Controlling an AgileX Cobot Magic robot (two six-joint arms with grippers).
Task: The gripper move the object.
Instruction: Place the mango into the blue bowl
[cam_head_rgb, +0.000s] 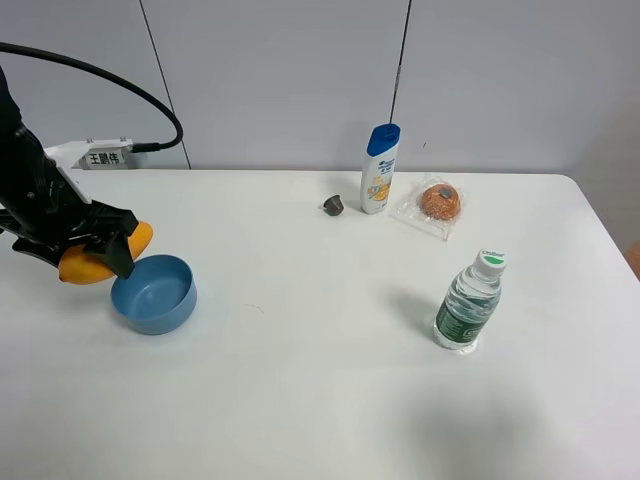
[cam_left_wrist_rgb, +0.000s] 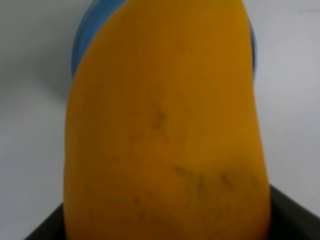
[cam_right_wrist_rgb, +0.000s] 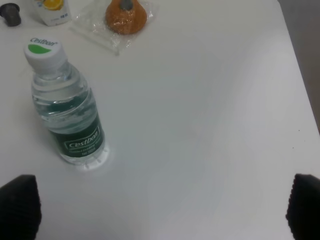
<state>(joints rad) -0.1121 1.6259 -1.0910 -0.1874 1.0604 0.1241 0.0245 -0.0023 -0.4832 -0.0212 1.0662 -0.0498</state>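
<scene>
Reaching from the left, the left gripper (cam_head_rgb: 104, 250) clamps the mango (cam_head_rgb: 82, 268) beside the bowl (cam_head_rgb: 152, 316).

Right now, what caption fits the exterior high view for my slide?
Left claw holds the mango beside the blue bowl on a white table.

the mango (cam_left_wrist_rgb: 165, 130) fills the view, the dark gripper (cam_left_wrist_rgb: 167, 224) at both sides; behind it a blue bowl (cam_left_wrist_rgb: 84, 42) on the counter (cam_left_wrist_rgb: 30, 110).
</scene>
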